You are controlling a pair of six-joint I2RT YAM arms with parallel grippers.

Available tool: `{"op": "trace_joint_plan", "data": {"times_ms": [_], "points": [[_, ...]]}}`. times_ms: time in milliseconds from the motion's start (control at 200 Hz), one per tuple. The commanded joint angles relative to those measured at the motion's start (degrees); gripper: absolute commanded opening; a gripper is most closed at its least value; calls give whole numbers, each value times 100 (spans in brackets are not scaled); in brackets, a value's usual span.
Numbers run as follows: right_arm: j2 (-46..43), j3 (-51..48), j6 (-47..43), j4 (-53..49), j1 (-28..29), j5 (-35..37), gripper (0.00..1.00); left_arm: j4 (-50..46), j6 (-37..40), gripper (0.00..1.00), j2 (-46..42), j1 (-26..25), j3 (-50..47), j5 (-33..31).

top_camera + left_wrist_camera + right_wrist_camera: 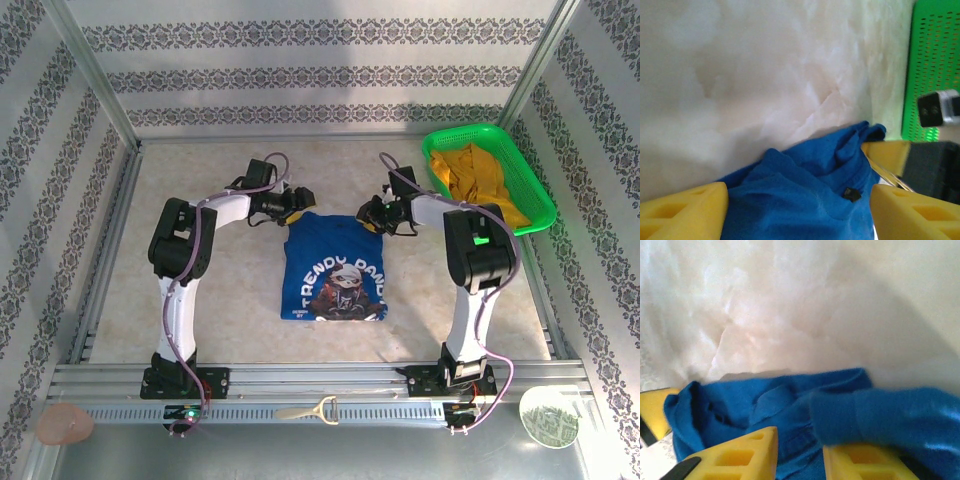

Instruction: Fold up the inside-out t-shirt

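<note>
Royal-blue cloth t-shirt (pixel 335 265) lying print-up in the middle of the pale surface (pixel 230 290), with a gripper at each far corner.

Top view: the left gripper (pixel 292 207) and right gripper (pixel 375 215) sit at the shirt's far edge, near a green plastic mesh basket (pixel 530 180) holding a mustard-yellow garment (pixel 480 175). Left wrist view: the left gripper (pixel 799 200) stands wide open, with rumpled blue cloth (pixel 790 190) between its yellow fingers (pixel 685 212), unclamped. Right wrist view: the right gripper (pixel 800 445) is nearly closed, with cloth (pixel 765 395) in the gap and a fold draped over one finger; I cannot tell whether it is pinched.
</note>
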Motion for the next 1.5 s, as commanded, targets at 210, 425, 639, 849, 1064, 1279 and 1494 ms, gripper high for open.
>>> {"op": "trace_joint_plan", "data": {"times_ms": [210, 425, 639, 849, 1064, 1279, 1494], "points": [[-158, 1028, -341, -404, -166, -392, 38, -61, 4, 75, -152, 207, 476, -111], [-1223, 502, -933, -1079, -313, 319, 63, -1581, 697, 80, -1208, 283, 387, -856], [-1310, -203, -1132, -1118, -443, 728, 75, -2544, 1387, 85, -1558, 262, -324, -1661], [-1248, -539, -1203, -1095, -443, 854, 76, -2813, 1741, 86, -1342, -94, -383, -1894], [-1247, -859, -1159, -1049, -367, 1014, 76, -2721, 1721, 87, -1091, -385, -442, -2094], [-1161, -987, -1094, -973, -98, 1102, 76, -2487, 1532, 87, -1042, -561, -548, -2094], [-996, -883, -992, -929, 307, 1141, 76, -2284, 1384, 87, -942, -745, -554, -2035]]}}
